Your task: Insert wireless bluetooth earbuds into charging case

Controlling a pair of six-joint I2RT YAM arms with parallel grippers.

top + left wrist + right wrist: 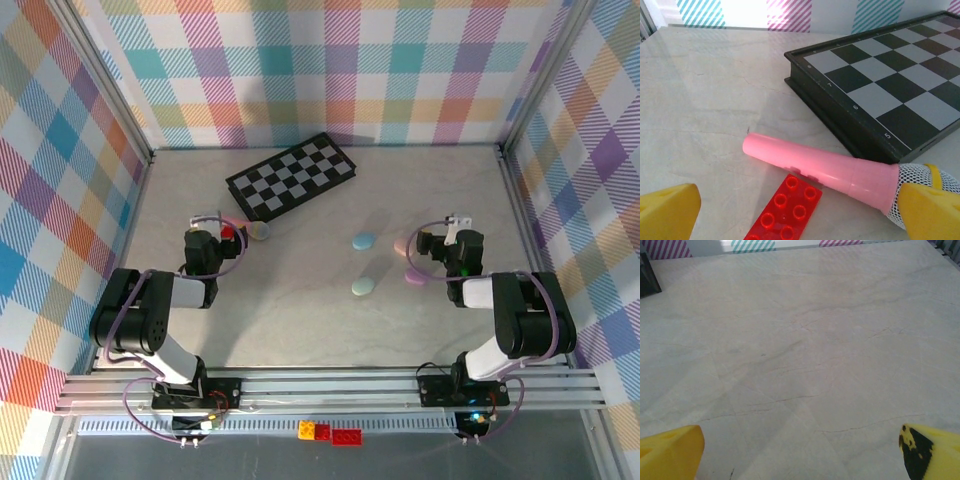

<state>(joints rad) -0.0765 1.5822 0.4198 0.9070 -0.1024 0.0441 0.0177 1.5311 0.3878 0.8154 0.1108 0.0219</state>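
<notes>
Four pastel oval charging cases lie on the table: a blue case (363, 241), a green case (363, 287), a pink case (403, 245) and a purple case (414, 275). The tiny earbuds are not discernible. My right gripper (432, 246) sits just right of the pink and purple cases. In the right wrist view it (800, 452) is open, with only bare table between its yellow fingertips (670, 450). My left gripper (213, 238) is at the left. It (797, 215) stands open over a red brick (785, 207).
A pink toy microphone (825, 167) with a mesh head lies beside the red brick, against a folded chessboard (890, 80). That chessboard (292, 177) sits at the back centre. Plaid walls enclose the table on three sides. Loose bricks (330, 433) lie on the front rail.
</notes>
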